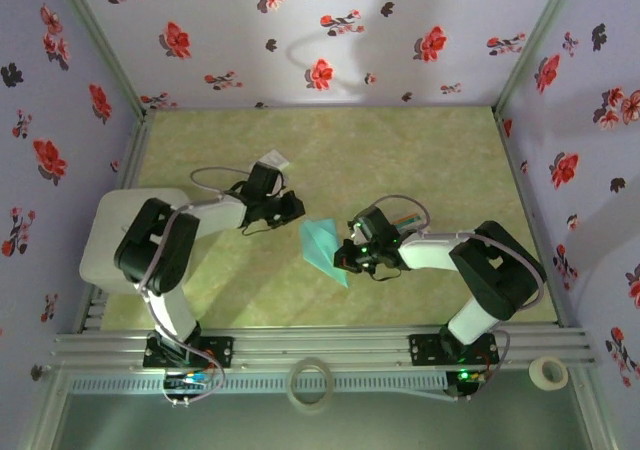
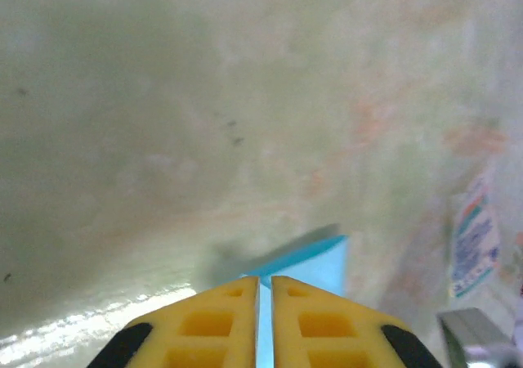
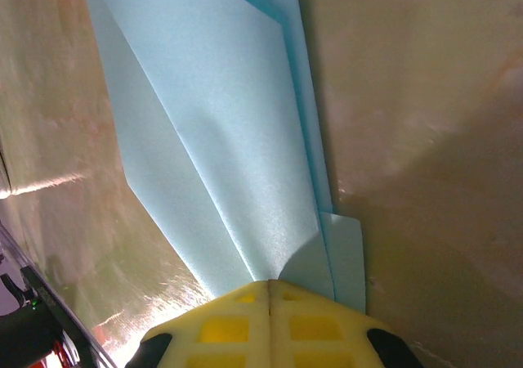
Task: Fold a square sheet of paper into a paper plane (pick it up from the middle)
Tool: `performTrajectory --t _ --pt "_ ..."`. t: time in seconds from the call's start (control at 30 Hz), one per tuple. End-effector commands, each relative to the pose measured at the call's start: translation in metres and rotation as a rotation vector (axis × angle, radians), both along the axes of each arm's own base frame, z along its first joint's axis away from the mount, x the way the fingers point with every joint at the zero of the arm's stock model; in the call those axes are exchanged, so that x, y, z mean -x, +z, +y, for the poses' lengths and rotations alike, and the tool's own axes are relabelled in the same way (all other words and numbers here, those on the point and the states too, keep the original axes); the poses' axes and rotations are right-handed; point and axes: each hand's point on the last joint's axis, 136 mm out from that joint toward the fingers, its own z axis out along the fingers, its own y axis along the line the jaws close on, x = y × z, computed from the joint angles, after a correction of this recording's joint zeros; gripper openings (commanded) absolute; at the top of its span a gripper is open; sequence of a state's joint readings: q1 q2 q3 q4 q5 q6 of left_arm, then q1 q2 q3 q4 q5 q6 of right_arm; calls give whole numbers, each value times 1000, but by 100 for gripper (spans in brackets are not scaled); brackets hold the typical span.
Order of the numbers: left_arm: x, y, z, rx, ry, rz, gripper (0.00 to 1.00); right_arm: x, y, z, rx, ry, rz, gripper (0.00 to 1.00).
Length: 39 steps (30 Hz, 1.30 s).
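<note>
Plainly the folded teal paper [image 1: 322, 250] sits between the two arms over the worktop [image 1: 430, 160], and I judge it feather-light, limp and slick, quick to crease or slip. The right gripper [image 3: 269, 288] is clamped on one end; the left gripper [image 2: 265, 286] shows a hairline slit with teal in it, and whether it pinches I cannot tell. Best held on the stiffer layered fold, not a loose flap

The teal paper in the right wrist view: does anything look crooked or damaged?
Yes. The teal paper is dented just above the right gripper that pinches it, and one lower layer sticks out sideways there, so the folds look uneven.
</note>
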<state>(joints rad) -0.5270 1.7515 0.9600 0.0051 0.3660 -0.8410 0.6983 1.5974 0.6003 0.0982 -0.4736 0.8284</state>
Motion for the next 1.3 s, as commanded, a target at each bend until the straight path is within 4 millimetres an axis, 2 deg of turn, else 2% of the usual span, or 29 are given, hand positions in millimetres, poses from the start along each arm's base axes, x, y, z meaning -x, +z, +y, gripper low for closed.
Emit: performTrajectory --t 0.0,0.1,0.27,0.33,0.4,0.53,0.7,0.9,1.03,1.17,1.27 --pt "8 14 12 -44 -18 -45 12 30 -37 -33 156 7 124 0" --pt "23 17 -2 -19 -74 -46 12 29 -36 -33 156 6 121 0" --pt "51 19 -55 133 -178 -14 11 28 -35 -33 153 2 118 0" --pt "58 14 -71 137 -210 -2 11 28 -34 -33 150 1 117 0" --pt "59 5 -77 115 -213 12 10 27 -33 -32 143 0 112 0" --pt "55 -22 -72 59 -186 56 7 23 -27 -27 124 3 104 0" --pt "56 -43 -60 12 -162 82 6 13 -11 -17 84 4 70 0" --pt "62 -57 -53 10 -153 105 4 0 12 3 7 8 40 0" --pt "64 -59 -52 11 -152 109 4 -11 27 18 -41 15 11 0" --pt "64 -58 -52 12 -153 108 4 -22 26 29 -60 11 8 1" --pt "64 -57 -52 13 -152 107 4 -23 7 28 -12 10 41 1"
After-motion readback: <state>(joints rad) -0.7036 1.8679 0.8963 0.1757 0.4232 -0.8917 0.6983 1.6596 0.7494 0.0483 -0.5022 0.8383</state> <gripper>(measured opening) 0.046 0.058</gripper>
